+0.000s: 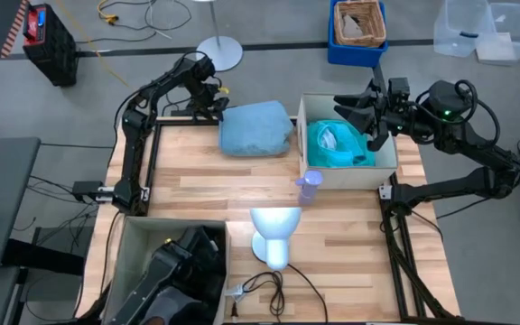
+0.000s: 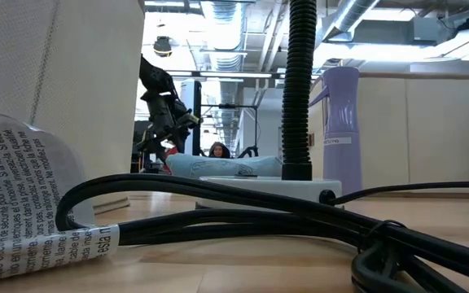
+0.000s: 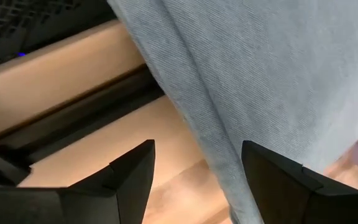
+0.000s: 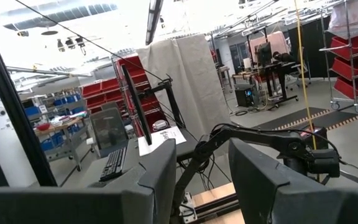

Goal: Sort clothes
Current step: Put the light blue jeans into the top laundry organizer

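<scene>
The pale garment [image 1: 256, 128] is lying folded at the table's [image 1: 197, 181] far edge, long axis running left to right, just left of the bin [image 1: 301, 135] holding the teal shirt [image 1: 337, 144]. The left gripper [image 1: 215, 101] is hovering at its left end, nearer than the right gripper [image 1: 361, 113], fingers [image 3: 132, 168] spread apart and holding nothing. The right gripper is waiting above the bin, also parted, gripping nothing.

We are in a large industrial lab or workshop: exposed ceiling ducts [image 2: 243, 16] run overhead, red parts bins [image 4: 353, 59] fill wire shelving at the right, computer workstations [image 4: 114, 146] stand lower left, and cables [image 1: 143, 23] lie across the grey floor.
</scene>
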